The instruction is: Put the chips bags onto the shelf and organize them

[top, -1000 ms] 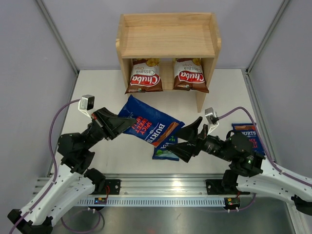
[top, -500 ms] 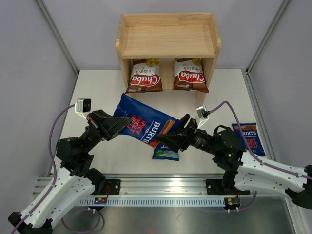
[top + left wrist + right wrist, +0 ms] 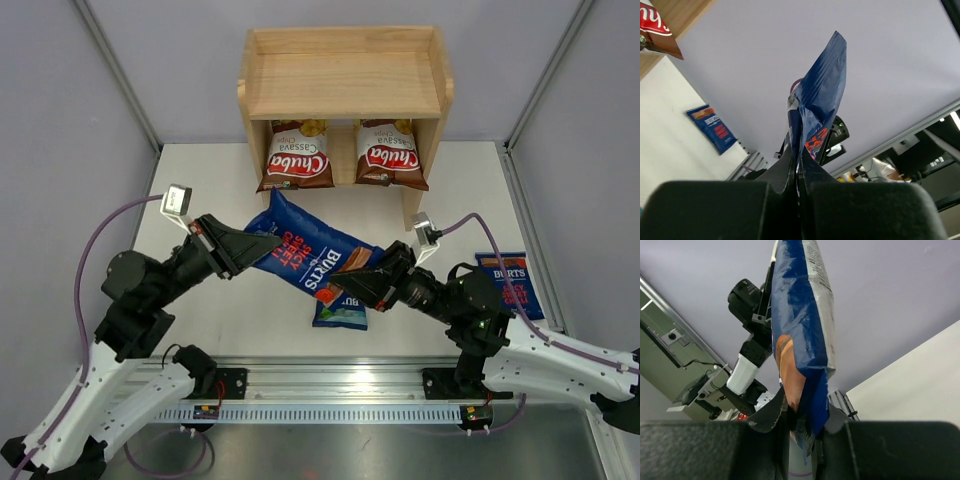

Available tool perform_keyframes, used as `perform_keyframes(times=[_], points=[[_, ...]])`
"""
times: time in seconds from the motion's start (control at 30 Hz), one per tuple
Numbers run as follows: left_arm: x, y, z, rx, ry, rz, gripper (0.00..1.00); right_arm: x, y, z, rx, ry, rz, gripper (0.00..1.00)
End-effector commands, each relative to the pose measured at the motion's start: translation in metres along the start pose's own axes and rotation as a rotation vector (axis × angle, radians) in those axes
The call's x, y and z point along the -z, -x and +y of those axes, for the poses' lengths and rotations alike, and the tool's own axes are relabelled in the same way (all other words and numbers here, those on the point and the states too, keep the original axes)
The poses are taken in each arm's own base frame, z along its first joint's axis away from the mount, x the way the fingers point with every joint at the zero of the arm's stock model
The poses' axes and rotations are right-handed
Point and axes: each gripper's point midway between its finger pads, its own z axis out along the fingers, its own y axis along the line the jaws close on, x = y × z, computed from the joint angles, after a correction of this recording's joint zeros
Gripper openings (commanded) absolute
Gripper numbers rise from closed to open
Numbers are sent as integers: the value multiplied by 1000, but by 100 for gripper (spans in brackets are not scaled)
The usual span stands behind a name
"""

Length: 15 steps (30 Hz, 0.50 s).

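Hanging slantwise above the desk (image 3: 200, 190), the held Burts bag (image 3: 318, 255) is stretched between both arms, well short of the shelf (image 3: 342, 38) and not yet on it. The left pincer (image 3: 268, 243) is clamped tight on its upper end. The right pincer (image 3: 345, 287) pinches the lower, orange-printed end, with the foil caught between its jaws in the wrist view. From where I stand, the worry is this two-ended hold: if the arms pull apart or twist against each other, the glossy foil could slide out of one grip or tear at a seam, and a hard squeeze could crush the chips inside. Should one side let go too early, the bag would swing from the other and might drop onto the second Burts bag (image 3: 340, 312), which lies flat on the desk right beneath it. Lifting it to the top tier, I reckon, also risks catching the raised rim. As for the shelf, its lower tier holds the left Chuba bag (image 3: 296, 157) and the right Chuba bag (image 3: 390, 155) side by side, fronts facing out, while the top tier carries no bag at all. A third Burts bag (image 3: 508, 283) lies on the desk off to the right, well apart from the rest.
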Motion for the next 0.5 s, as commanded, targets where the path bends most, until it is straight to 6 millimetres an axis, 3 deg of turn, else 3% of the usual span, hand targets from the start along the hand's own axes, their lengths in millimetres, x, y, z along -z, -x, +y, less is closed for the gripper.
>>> perform_keyframes(times=[0.0, 0.03, 0.17, 0.2, 0.27, 0.37, 0.43, 0.47], points=[[-3, 25, -28, -221, -14, -34, 1, 9, 23, 5, -16, -32, -75, 3], [-12, 23, -21, -250, -1, 3, 0, 9, 24, 5, -30, -41, -75, 0], [-11, 26, -20, -280, 21, -4, 0, 11, 31, -11, -85, -144, -115, 0], [-10, 33, -14, -283, 60, -44, 5, 13, 29, -17, -98, -174, -116, 0], [-1, 38, -12, -299, 92, -86, 24, 15, 37, -26, -144, -244, -157, 0], [15, 55, -3, -315, 189, -189, 67, 16, 47, -39, -174, -332, -208, 0], [28, 72, 3, -322, 273, -280, 89, 15, 55, -43, -186, -382, -227, 0], [36, 73, 14, -315, 339, -297, 93, 15, 59, -46, -187, -406, -249, 0]])
